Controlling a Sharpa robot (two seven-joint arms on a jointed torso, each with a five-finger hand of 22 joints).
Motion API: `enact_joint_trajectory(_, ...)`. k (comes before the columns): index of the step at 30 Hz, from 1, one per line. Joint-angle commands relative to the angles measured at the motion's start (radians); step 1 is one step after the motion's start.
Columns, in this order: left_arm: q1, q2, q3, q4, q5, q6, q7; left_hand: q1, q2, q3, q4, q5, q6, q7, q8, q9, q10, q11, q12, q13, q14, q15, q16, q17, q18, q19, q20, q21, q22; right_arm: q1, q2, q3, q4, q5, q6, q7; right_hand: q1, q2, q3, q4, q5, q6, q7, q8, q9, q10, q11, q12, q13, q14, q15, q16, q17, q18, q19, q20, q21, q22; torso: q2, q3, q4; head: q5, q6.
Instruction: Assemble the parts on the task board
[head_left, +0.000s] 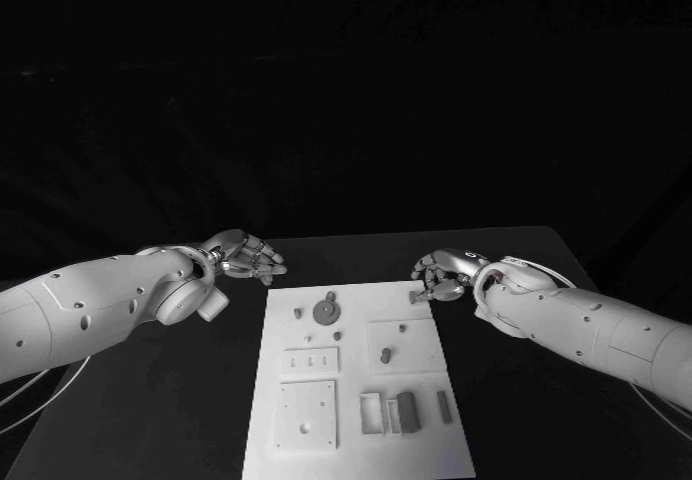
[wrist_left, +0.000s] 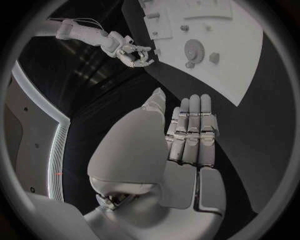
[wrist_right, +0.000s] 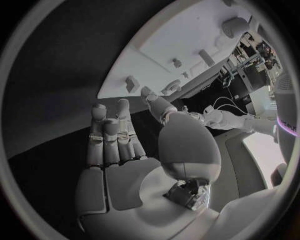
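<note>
Task board (head_left: 361, 440) near edge closest, parts (head_left: 408, 411) loose on it. Left robot hand (head_left: 248, 256) and right robot hand (head_left: 440, 272) flank far end, fingers apart, holding nothing.

Dim scene, black surroundings, fisheye bending at wrist-view rims
</note>
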Motion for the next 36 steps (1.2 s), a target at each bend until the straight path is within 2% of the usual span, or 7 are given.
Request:
enact_joint_trajectory(1, 0.001, 0.0, 0.001, 0.004, -0.001, -0.004, 0.015, 0.001, -0.008, -0.003, -0.001, 0.0, 0.008, 0.004, 0.002, 0.0, 0.001, -0.003, 0.0, 0.001, 0.003, 0.0, -0.004, 0.002, 0.018, 0.005, -0.002, -0.004, 0.001, 0.0, 0.002, -0.001, -0.003, -0.024, 0.055, 0.031, 0.008, -0.003, -0.009, 0.001, 0.001, -0.005, -0.001, -0.003, 0.002, 0.002, -0.008, 0.0, -0.001, -0.012, -0.01, 0.003, 0.002, 0.014, -0.005, 0.001, -0.006, 0.016, 0.007, 0.0018, 0.0059, -0.001, -0.002)
enact_joint_trajectory(15, 0.001, 0.001, 0.005, 0.002, -0.003, -0.006, 0.016, 0.002, -0.009, -0.003, -0.001, 0.0, 0.008, 0.004, 0.002, 0.0, 0.0, -0.003, 0.0, 0.002, 0.003, 0.0, -0.005, 0.003, 0.019, 0.006, -0.002, -0.004, 0.002, -0.001, 0.007, -0.003, -0.015, -0.035, 0.06, 0.03, 0.028, 0.015, -0.02, 0.001, 0.001, 0.002, -0.006, 0.002, 0.007, 0.003, -0.012, 0.005, 0.001, -0.014, -0.014, 0.007, 0.004, 0.014, -0.006, 0.0, -0.005, 0.017, 0.008, 0.0019, 0.007, 0.001, -0.01)
enact_joint_trajectory(21, 0.001, 0.013, 0.004, -0.01, -0.003, -0.003, 0.018, 0.002, -0.008, -0.002, -0.001, 0.0, 0.008, 0.004, 0.002, 0.0, 0.0, -0.003, 0.0, 0.002, 0.004, 0.0, -0.005, 0.003, 0.018, 0.006, -0.002, -0.004, 0.002, -0.002, 0.007, -0.004, -0.015, -0.037, 0.06, 0.03, 0.033, 0.027, -0.025, 0.001, 0.001, 0.012, -0.006, 0.008, 0.011, 0.005, -0.013, 0.007, 0.002, -0.014, -0.015, 0.008, 0.005, 0.014, -0.006, 0.0, -0.005, 0.017, 0.01, -0.0003, 0.0026, 0.0, -0.012)
enact_joint_trajectory(27, 0.0, 0.014, 0.004, -0.009, -0.003, -0.001, 0.018, 0.002, -0.006, -0.002, 0.0, 0.0, 0.008, 0.004, 0.002, 0.0, 0.0, -0.003, 0.0, 0.003, 0.004, 0.0, -0.006, 0.004, 0.018, 0.006, -0.002, -0.005, 0.002, -0.003, 0.009, -0.004, -0.02, -0.037, 0.057, 0.031, 0.038, 0.043, -0.027, 0.001, 0.001, 0.022, -0.004, 0.013, 0.013, 0.006, -0.011, 0.008, 0.002, -0.014, -0.014, 0.01, 0.006, 0.014, -0.005, 0.0, -0.004, 0.017, 0.014, 0.0018, 0.0002, 0.001, -0.011)
enact_joint_trajectory(31, 0.001, 0.012, 0.004, -0.008, -0.003, -0.002, 0.017, 0.003, -0.006, -0.001, 0.0, 0.0, 0.009, 0.004, 0.002, 0.0, 0.001, -0.003, 0.0, 0.003, 0.004, 0.0, -0.006, 0.004, 0.018, 0.006, -0.002, -0.005, 0.002, -0.004, 0.012, -0.004, -0.023, -0.037, 0.056, 0.03, 0.041, 0.052, -0.028, 0.001, 0.001, 0.027, -0.004, 0.015, 0.015, 0.007, -0.011, 0.009, 0.002, -0.013, -0.013, 0.011, 0.006, 0.014, -0.005, 0.0, -0.003, 0.017, 0.013, 0.0009, 0.0035, 0.0, -0.015)
enact_joint_trajectory(36, 0.001, 0.011, 0.004, -0.007, -0.003, -0.002, 0.017, 0.003, -0.005, -0.001, -0.001, 0.0, 0.009, 0.003, 0.002, 0.0, 0.001, -0.003, 0.0, 0.004, 0.004, 0.0, -0.006, 0.005, 0.018, 0.006, -0.002, -0.005, 0.002, -0.007, 0.015, -0.004, -0.027, -0.037, 0.057, 0.031, 0.045, 0.061, -0.028, 0.001, 0.001, 0.031, -0.003, 0.016, 0.016, 0.008, -0.011, 0.01, 0.002, -0.013, -0.013, 0.011, 0.007, 0.014, -0.005, 0.0, -0.003, 0.017, 0.012, 0.0019, 0.0045, 0.003, -0.017)
